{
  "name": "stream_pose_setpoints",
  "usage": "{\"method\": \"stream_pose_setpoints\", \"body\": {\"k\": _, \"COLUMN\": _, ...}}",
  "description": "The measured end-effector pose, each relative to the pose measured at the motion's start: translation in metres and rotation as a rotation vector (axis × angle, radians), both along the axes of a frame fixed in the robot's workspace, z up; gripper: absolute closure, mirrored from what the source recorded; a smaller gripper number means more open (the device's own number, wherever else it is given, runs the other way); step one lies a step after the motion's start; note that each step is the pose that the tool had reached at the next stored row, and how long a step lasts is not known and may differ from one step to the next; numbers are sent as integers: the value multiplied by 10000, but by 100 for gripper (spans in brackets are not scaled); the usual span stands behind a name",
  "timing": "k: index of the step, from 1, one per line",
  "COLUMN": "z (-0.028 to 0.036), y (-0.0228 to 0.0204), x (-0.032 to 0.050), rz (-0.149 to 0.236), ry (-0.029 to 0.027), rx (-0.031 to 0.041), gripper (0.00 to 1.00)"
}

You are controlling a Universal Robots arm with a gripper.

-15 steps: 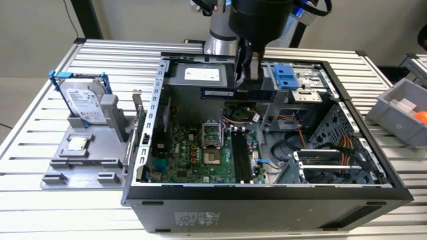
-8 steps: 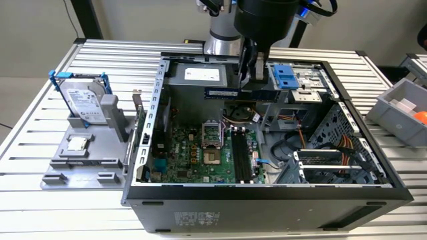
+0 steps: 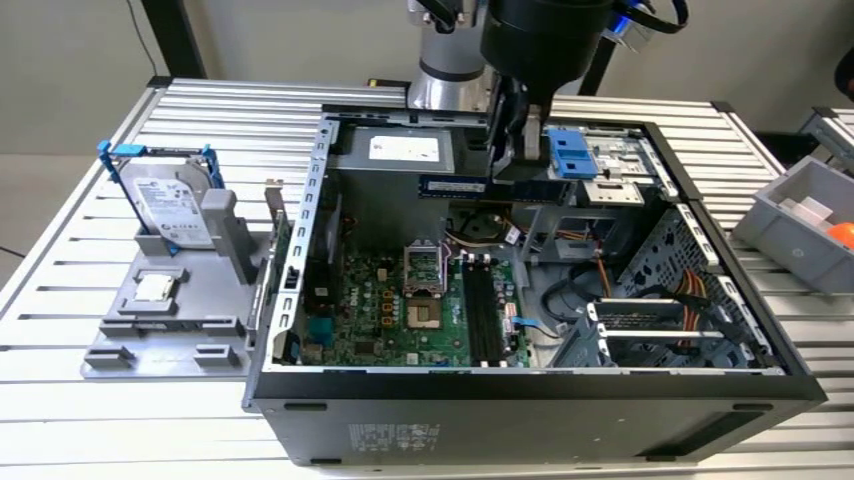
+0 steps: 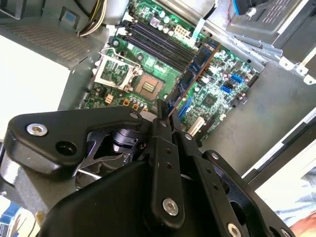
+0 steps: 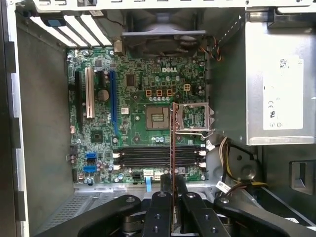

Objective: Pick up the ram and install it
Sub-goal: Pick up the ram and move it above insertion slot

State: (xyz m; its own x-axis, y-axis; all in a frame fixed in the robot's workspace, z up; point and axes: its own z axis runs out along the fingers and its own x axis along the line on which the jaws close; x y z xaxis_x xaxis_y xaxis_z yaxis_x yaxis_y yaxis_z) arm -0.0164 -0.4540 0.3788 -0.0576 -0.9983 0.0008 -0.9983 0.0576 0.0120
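My jaws are closed narrow on the ram (image 3: pixel 454 186), a long, thin, dark blue memory stick with black chips, gripped along one long edge. The ram hangs level above the open grey metal computer case (image 3: pixel 534 415), well clear of the green motherboard (image 5: pixel 133 106). In the first wrist view the ram shows edge-on and crosses over the black memory slots (image 5: pixel 148 157). The case stands on the ribbed aluminium desk (image 3: pixel 107 440).

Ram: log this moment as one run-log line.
gripper: shut on ram | ram: held above motherboard, crosswise to memory slots | memory slots: empty | install: not yet done
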Motion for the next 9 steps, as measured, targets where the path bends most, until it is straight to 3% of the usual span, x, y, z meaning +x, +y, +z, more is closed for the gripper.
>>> {"method": "stream_pose_setpoints", "body": {"k": 9, "z": 0, "y": 0, "x": 115, "rz": 0, "ry": 0, "rx": 0, "gripper": 100}}
